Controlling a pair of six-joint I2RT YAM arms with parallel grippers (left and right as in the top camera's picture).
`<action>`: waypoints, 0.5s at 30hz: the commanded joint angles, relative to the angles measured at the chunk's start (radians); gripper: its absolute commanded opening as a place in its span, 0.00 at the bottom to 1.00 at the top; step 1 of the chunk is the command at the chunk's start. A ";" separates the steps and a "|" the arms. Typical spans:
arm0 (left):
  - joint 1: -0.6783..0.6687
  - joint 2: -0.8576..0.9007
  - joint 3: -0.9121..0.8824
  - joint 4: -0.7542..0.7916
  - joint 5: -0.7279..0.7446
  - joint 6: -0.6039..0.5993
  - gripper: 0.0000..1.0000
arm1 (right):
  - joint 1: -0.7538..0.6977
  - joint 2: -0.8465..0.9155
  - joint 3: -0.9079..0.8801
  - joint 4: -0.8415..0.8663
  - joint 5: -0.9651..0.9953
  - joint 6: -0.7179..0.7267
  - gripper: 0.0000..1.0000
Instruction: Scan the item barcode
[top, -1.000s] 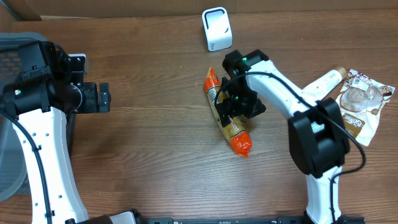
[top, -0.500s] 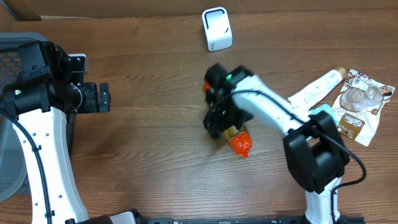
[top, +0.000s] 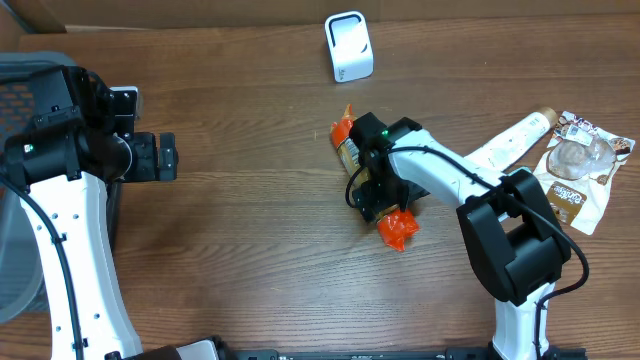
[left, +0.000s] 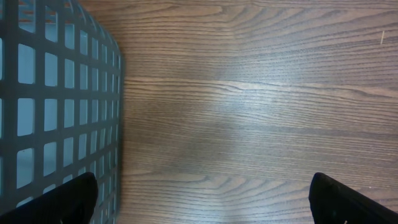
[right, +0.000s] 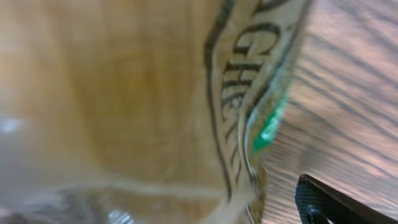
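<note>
Since a second ago the right tool (top: 372, 198) has swung back over the snack bag (top: 398, 229), whose lower orange end now looks more crumpled. The bag lies on the wood-grain surface (top: 250, 220) below the white scanner (top: 349, 46). The tool's jaws stand wide. Its wrist view is a blur of glossy tan wrapper, so contact is unclear. The left tool (top: 166, 157) gapes beside the grey mesh basket (left: 56, 93).

Orange-ended snack bag (top: 398, 228) (lying diagonally)

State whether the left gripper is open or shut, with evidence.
Open: the left gripper's fingertips sit far apart at the wrist view's bottom corners, with bare table between them.
</note>
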 joint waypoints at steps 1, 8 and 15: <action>-0.002 -0.011 0.003 0.001 0.015 0.026 1.00 | -0.017 -0.034 0.082 -0.008 0.015 0.011 1.00; -0.002 -0.011 0.003 0.001 0.015 0.026 0.99 | -0.080 -0.037 0.061 0.007 -0.152 -0.048 1.00; -0.002 -0.011 0.003 0.001 0.015 0.026 0.99 | -0.151 -0.037 -0.055 0.097 -0.415 -0.161 1.00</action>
